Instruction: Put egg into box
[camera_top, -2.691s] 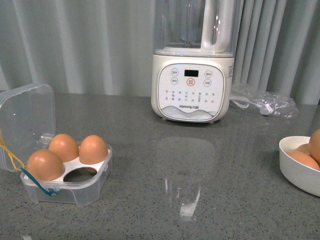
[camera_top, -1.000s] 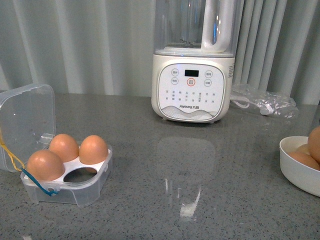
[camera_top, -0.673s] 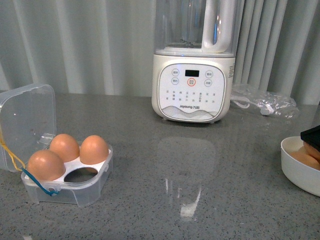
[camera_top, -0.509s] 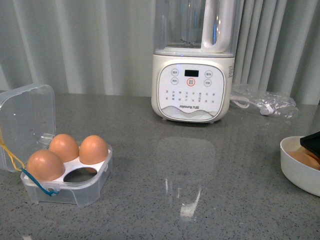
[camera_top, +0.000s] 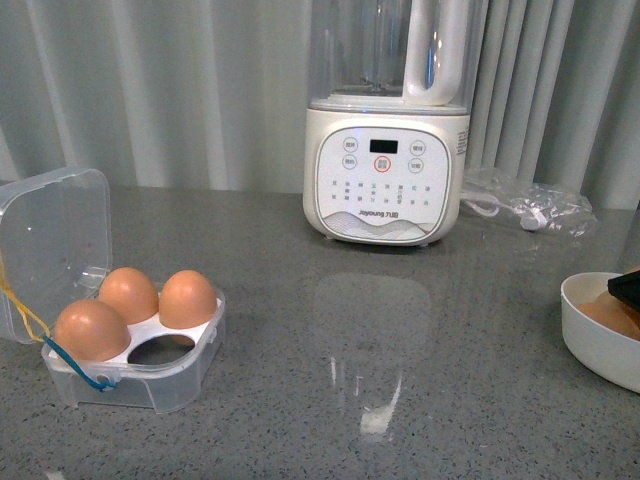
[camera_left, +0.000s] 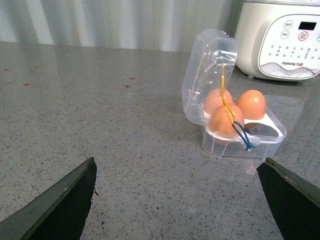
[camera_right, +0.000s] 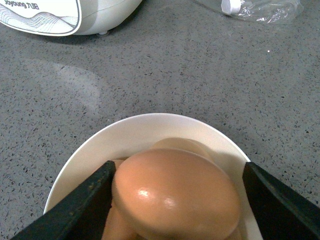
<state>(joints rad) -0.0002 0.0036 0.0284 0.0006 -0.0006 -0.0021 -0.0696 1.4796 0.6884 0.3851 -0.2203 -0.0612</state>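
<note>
Box (camera_top: 150, 388) common to front, left-wrist views

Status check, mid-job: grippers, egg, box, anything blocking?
Left gripper open, empty, facing the box. Right gripper open, straddling top egg in bowl, not lifted. Box lid up, one cell free. Blender clear of path.

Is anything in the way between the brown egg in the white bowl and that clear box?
Nothing visible. The brown egg lies in the round white bowl; the grey counter across to the clear plastic box is bare, its lid open. The white blender stands farther back.
</note>
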